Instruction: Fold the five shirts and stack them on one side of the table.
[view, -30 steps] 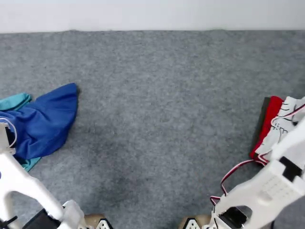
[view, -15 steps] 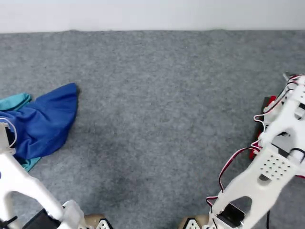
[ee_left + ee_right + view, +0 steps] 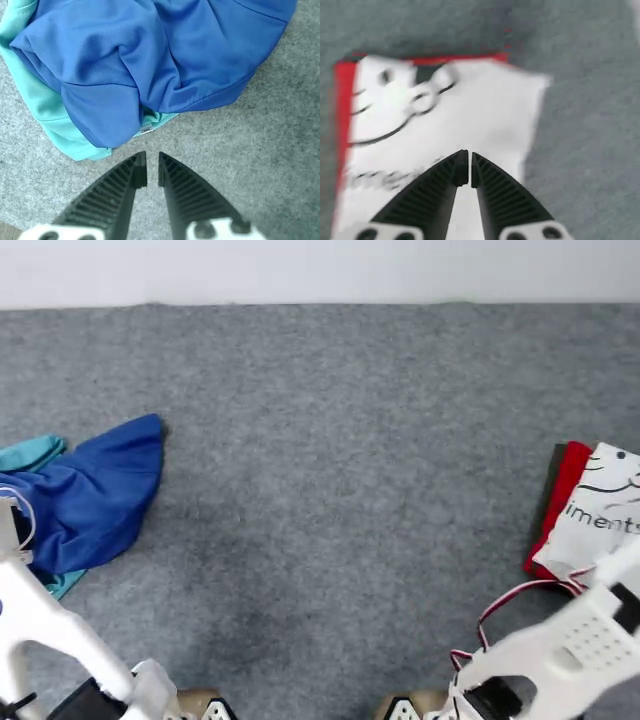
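A crumpled blue shirt (image 3: 95, 490) lies at the table's left edge on top of a teal shirt (image 3: 30, 452). In the left wrist view the blue shirt (image 3: 165, 60) covers most of the teal shirt (image 3: 55, 125), and my left gripper (image 3: 152, 172) hovers shut just short of their hem, holding nothing. At the right edge a folded white printed shirt (image 3: 600, 515) rests on a folded red shirt (image 3: 558, 495). My right gripper (image 3: 469, 170) is shut above the white shirt (image 3: 450, 115), with the red shirt (image 3: 342, 100) showing as a border beneath it.
Grey felt (image 3: 340, 470) covers the table, with a pale wall along the far edge. The left arm's white body (image 3: 50, 625) and the right arm's white body with red wires (image 3: 570, 640) stand at the near edge.
The right arm swung out over the folded stack, then drew back toward the near right corner, uncovering the white shirt. The left arm and the blue shirt stayed still.
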`<state>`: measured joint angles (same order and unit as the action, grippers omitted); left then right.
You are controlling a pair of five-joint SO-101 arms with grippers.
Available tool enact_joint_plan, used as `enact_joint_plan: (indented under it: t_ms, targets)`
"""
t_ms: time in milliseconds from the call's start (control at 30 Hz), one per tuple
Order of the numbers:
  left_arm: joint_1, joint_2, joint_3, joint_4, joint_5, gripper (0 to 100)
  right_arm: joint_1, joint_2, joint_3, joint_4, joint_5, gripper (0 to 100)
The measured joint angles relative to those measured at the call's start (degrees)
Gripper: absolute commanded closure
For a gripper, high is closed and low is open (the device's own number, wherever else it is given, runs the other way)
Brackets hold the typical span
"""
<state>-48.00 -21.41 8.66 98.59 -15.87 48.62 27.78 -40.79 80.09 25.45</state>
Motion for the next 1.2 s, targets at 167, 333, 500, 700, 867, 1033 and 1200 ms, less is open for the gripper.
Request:
enact_joint_plan:
  t_ms: [167, 333, 500, 700, 867, 1033, 1200]
  targets:
    - [0.00, 0.00, 0.00, -0.09, 0.00, 95, 3.96, 8.09, 0.00, -5.27, 2.99, 99.0]
    - [0.00, 0.00, 0.00, -0.09, 0.00, 95, 6.51, 12.22, 0.00, -6.51, 5.45, 99.0]
    - [0.00, 0.00, 0.00, -0.09, 0.00, 95, 6.95, 9.58, 0.09, -6.51, 5.63, 99.0]
    - [0.00, 0.00, 0.00, -0.09, 0.00, 95, 2.11, -0.62, 0.09, -6.51, 5.63, 99.0]
    - [0.00, 0.00, 0.00, -0.09, 0.00, 95, -4.75, -2.11, 0.09, -6.51, 5.63, 99.0]
    - [0.00, 0.00, 0.26, -0.09, 0.00, 95, -9.49, 5.80, 0.09, -11.60, 5.63, 99.0]
    - [0.00, -0.09, 3.69, -0.09, 0.00, 95, -12.66, 14.59, 0.09, -17.32, 5.63, 99.0]
